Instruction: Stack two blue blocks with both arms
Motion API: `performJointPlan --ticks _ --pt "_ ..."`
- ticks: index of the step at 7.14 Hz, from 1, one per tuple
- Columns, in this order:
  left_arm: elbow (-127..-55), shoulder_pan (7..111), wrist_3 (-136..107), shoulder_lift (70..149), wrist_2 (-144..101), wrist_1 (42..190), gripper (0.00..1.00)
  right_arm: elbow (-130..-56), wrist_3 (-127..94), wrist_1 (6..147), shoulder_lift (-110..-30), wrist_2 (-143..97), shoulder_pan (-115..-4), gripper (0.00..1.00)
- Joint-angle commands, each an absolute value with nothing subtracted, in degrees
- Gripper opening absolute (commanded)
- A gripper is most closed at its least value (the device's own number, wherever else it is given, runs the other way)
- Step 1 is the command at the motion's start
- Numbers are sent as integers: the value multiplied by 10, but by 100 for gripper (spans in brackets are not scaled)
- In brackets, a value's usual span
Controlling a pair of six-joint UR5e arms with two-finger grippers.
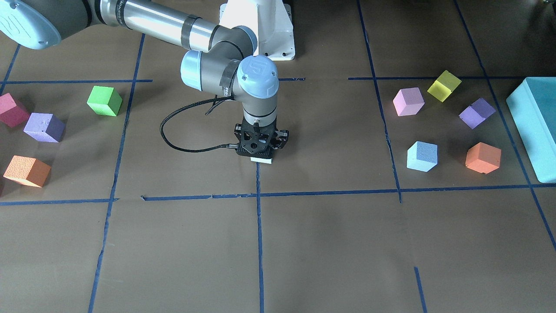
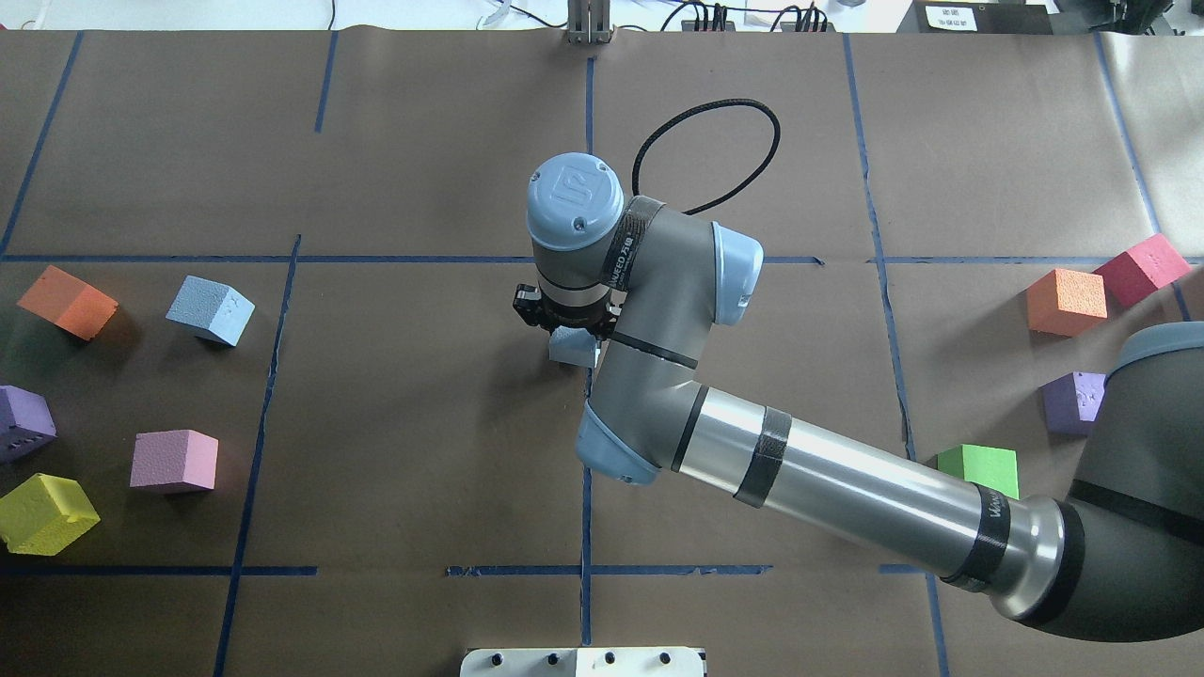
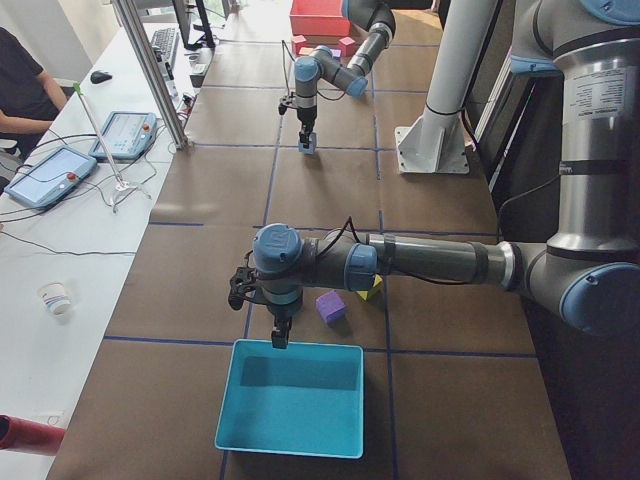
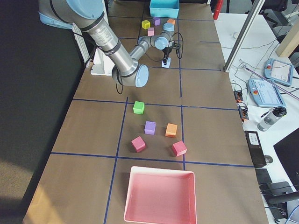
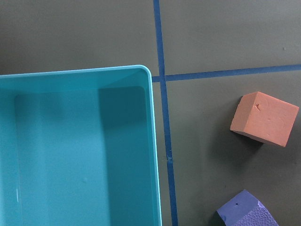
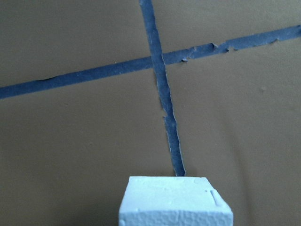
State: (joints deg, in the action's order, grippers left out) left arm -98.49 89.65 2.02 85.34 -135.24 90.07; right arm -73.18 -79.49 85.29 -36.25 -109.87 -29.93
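My right arm reaches in to the table's middle, gripper [image 1: 262, 157] pointing straight down. It is shut on one pale blue block [image 1: 262, 160], held at or just above the table on a blue tape line; the fingers are hidden by the gripper body. The block also shows in the overhead view [image 2: 574, 346] and at the bottom of the right wrist view [image 6: 175, 200]. The second blue block [image 1: 422, 156] lies among other cubes on my left side [image 2: 211, 310]. My left gripper [image 3: 280, 342] hangs over the teal box's near rim; I cannot tell whether it is open or shut.
The teal box [image 1: 536, 126] stands at my far left, with orange [image 5: 265, 117], purple [image 5: 247, 212], pink [image 1: 408, 101] and yellow [image 1: 444, 85] cubes near it. Green [image 1: 104, 101], purple, orange and red cubes lie on my right. A pink tray [image 4: 159, 196] stands at the right end.
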Motion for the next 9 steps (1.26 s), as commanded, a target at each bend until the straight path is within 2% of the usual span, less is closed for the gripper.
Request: performJointPlan --ticks 1,3,6,9 --pt "-988 896 20 853 -1353 901 100 -735 -790 854 -364 -1099 -298 100" --pt "-1004 896 20 854 -1353 901 100 -752 -790 854 -360 -1100 -311 100" --pt "-1120 896 4 853 -1357 893 100 -870 -762 942 -366 -1146 -399 100" --pt "-1203 774 -189 855 -1355 900 100 -989 -570 1082 -429 -1198 -511 100"
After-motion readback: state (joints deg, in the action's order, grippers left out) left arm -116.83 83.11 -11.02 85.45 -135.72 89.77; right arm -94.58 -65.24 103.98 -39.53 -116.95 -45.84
